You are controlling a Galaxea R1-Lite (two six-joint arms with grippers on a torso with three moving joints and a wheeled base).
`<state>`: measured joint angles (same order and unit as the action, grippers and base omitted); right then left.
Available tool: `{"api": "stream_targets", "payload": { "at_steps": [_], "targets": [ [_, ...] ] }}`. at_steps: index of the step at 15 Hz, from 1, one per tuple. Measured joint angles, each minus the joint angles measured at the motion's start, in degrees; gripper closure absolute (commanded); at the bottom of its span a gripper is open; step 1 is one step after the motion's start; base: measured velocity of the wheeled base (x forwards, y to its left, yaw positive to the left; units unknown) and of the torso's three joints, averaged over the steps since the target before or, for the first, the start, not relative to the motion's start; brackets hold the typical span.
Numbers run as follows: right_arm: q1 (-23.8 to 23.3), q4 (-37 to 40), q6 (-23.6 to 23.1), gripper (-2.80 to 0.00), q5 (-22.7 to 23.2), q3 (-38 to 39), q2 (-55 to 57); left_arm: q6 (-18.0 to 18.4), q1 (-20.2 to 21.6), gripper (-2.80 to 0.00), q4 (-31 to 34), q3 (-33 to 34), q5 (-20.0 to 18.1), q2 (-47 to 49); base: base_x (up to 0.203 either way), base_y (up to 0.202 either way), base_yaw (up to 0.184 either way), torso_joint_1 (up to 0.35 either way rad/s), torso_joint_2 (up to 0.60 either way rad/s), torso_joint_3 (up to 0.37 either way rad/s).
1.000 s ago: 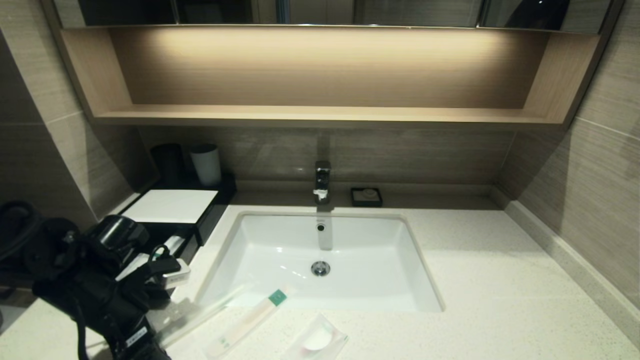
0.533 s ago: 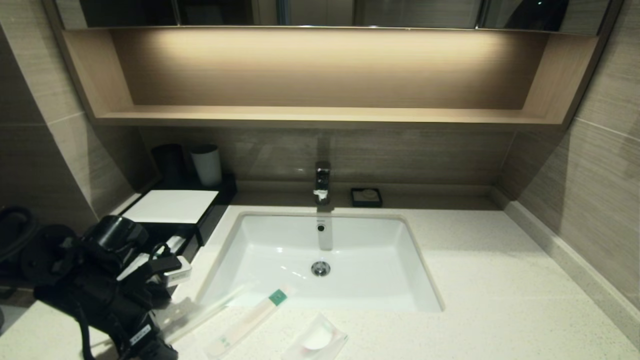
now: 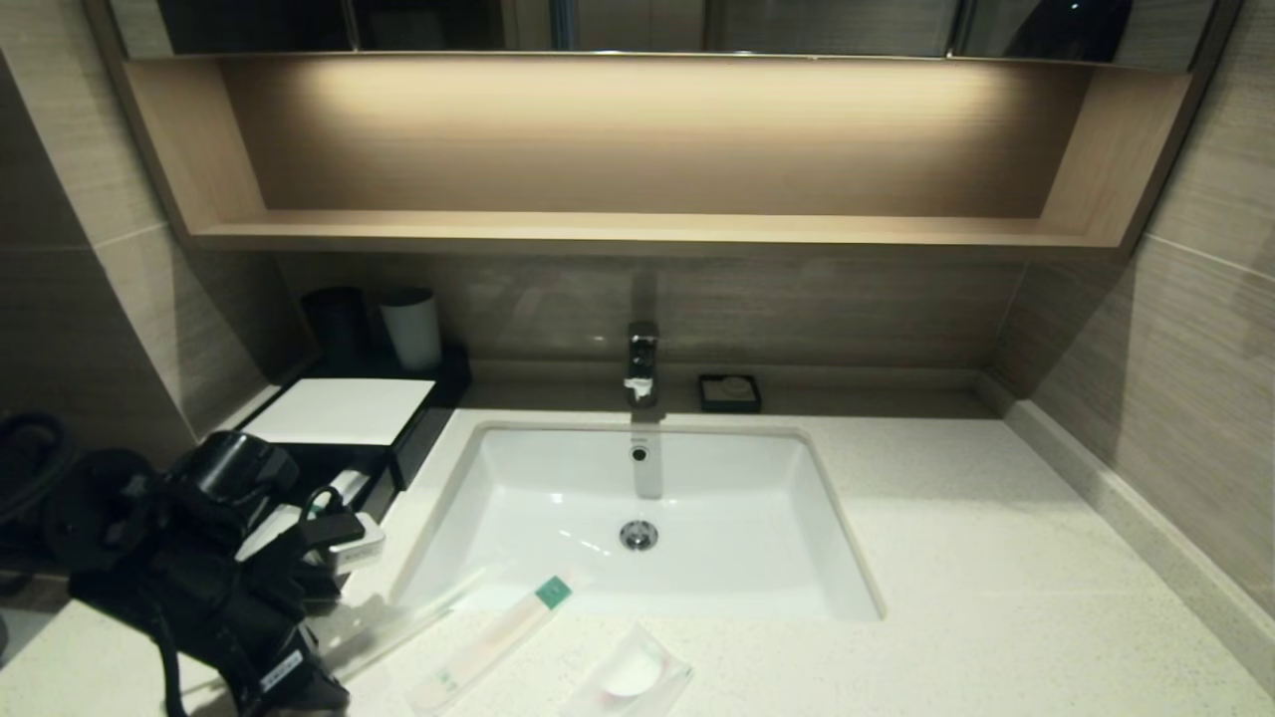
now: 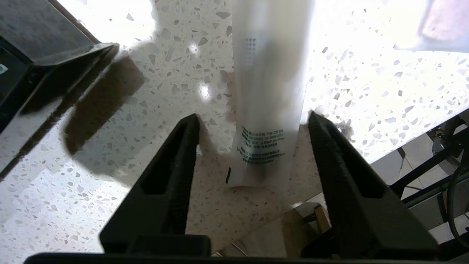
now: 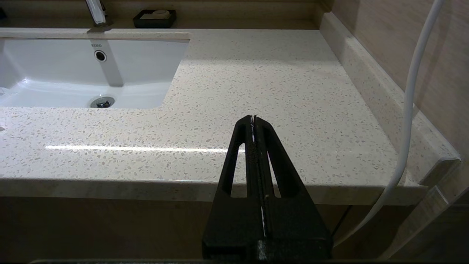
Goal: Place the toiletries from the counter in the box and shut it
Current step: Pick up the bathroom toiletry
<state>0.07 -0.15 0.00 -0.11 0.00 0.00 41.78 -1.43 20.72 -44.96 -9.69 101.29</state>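
Between left end effector fingers (apart): clear sleeve

The pale cream speckled stone desk carries a long clear sleeve, a whitish packet with a green end, a square clear sachet, a low black white-topped box and a small black square dish.

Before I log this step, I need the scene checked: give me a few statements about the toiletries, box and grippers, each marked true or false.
1. The left gripper has its fingers either side of the clear sleeve. True.
2. The right gripper holds a sachet. False: it is shut on nothing, over bare counter.
3. The green-ended packet lies on the counter. True.
4. The box has its drawer pushed shut. False: the drawer is pulled out.
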Motion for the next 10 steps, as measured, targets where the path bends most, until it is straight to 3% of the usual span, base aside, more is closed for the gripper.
{"api": "stream_targets", "payload": {
  "at_steps": [10],
  "targets": [
    [0.02,-0.01,0.00,0.00,0.04,0.00,0.00,-0.94,0.14,0.00,0.69,0.96,0.23,-2.38,0.000,0.000,0.000,0.000,0.00,0.000]
  ]
}}
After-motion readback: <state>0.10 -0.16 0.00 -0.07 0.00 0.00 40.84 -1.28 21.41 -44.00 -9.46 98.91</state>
